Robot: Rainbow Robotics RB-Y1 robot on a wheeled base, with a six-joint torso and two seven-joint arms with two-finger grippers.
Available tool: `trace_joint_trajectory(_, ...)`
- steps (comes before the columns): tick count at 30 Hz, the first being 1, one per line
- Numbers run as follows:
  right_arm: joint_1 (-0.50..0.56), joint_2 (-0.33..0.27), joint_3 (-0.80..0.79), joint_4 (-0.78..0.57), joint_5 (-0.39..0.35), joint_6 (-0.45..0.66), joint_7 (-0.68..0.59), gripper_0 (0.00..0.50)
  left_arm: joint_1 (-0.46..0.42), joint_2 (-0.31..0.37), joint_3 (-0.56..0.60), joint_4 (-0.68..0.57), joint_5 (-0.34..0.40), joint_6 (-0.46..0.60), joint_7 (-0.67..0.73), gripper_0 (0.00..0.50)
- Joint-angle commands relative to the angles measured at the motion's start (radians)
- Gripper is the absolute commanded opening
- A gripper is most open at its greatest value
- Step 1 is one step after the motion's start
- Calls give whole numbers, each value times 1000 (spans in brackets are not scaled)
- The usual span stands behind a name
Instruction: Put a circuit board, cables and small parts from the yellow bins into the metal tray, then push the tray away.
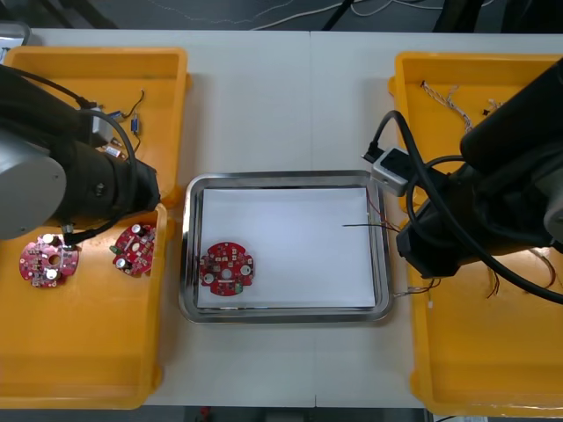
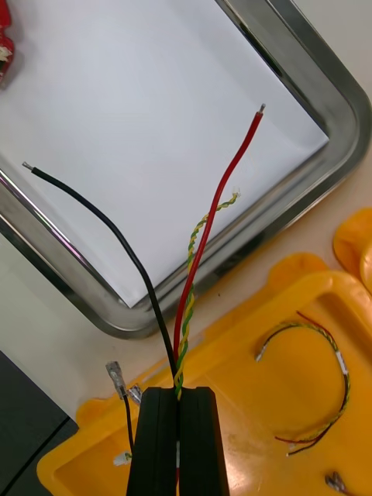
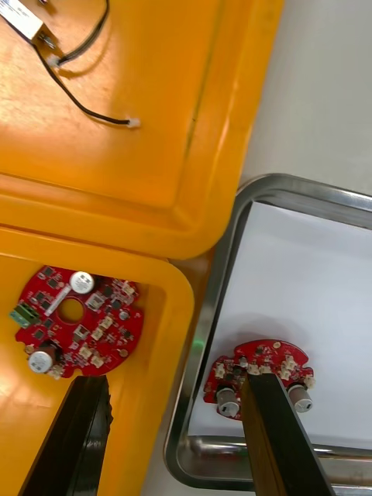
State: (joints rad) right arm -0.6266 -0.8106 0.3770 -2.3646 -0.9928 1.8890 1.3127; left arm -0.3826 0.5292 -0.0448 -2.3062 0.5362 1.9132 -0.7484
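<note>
Tray (image 1: 186,255) is sitting mid-desk (image 1: 281,105) between the yellow bins. It has a shiny steel rim, rounded corners and a flat white inside. One round red board (image 1: 227,268), studded with small components, is lying in the tray near its left side.

Near left bin (image 1: 79,352) is holding two spare boards (image 1: 50,261). Far left bin (image 1: 167,79) is holding a thin black cable (image 3: 91,114) with a white plug. Far right bin (image 1: 405,79) is holding a twisted cable (image 1: 440,95). Loose wires (image 2: 343,372) are curling in the bin under the right claw.

Right claw (image 2: 179,395) is hovering over that bin's edge, just beside the tray. Its fingers are clamped on a bundle (image 2: 182,341) of one black strand, one red strand and one yellow-green twist. The free ends are fanning out over the tray's rim and white inside.

Left claw (image 3: 172,381) is hanging over the near left bin's rim next to the tray, its fingers apart and gripping nothing. One finger is over the bin and the other is over its rim.
</note>
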Motion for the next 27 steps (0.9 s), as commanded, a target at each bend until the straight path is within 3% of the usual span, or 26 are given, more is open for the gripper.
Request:
trace_joint_trajectory(1,-101,68,85,67,14,-33,174,0,-22,77,82,-35,59,7,-121,500)
trace_joint_trajectory(13,-154,140,280,143,117,-145,428,0,45,109,220,1,85,7,-347,500)
trace_joint_trajectory(22,-157,123,441,173,241,-223,470,0,53,109,278,51,85,7,-477,500)
trace_joint_trajectory(27,-157,108,488,199,264,-277,482,0,51,109,299,103,85,7,-551,500)
